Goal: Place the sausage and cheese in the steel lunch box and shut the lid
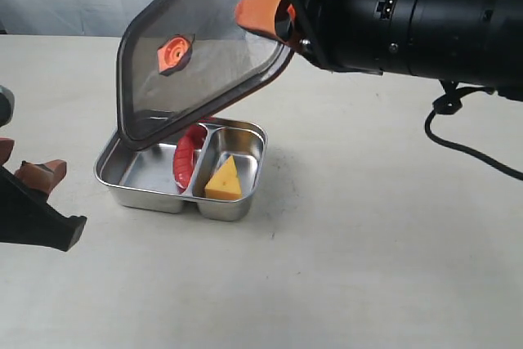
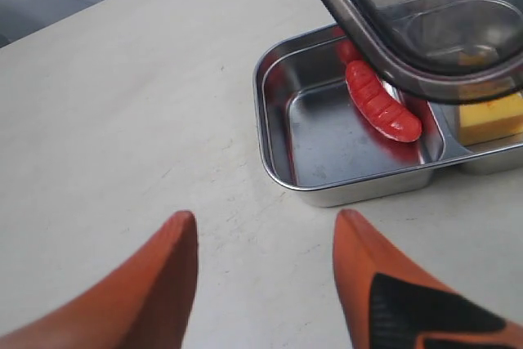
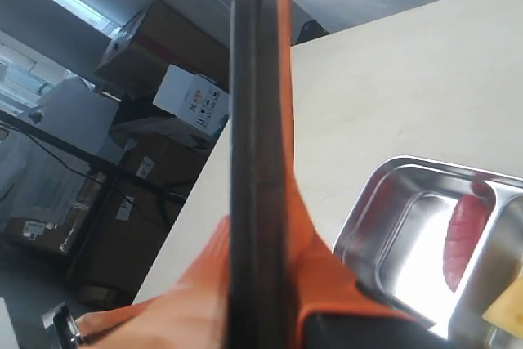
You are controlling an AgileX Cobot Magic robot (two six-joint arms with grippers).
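Note:
The steel lunch box (image 1: 122, 179) sits on the table, its two compartments split by a divider. The red sausage (image 1: 186, 158) lies in the larger compartment along the divider, the yellow cheese (image 1: 225, 179) in the smaller one. My right gripper (image 1: 270, 12) is shut on the edge of the dark lid (image 1: 212, 30), holding it tilted above the box, its low corner near the box's far left rim. The lid's orange valve tab (image 1: 174, 53) faces the camera. The lid (image 3: 255, 161) shows edge-on between the orange fingers (image 3: 315, 243). My left gripper (image 2: 265, 226) stands open, short of the box (image 2: 278, 149).
Pale tabletop surrounds the box on all sides. A black cable (image 1: 466, 140) trails from the right arm over the table at the right. Cardboard boxes (image 3: 155, 46) stand beyond the table's edge in the right wrist view.

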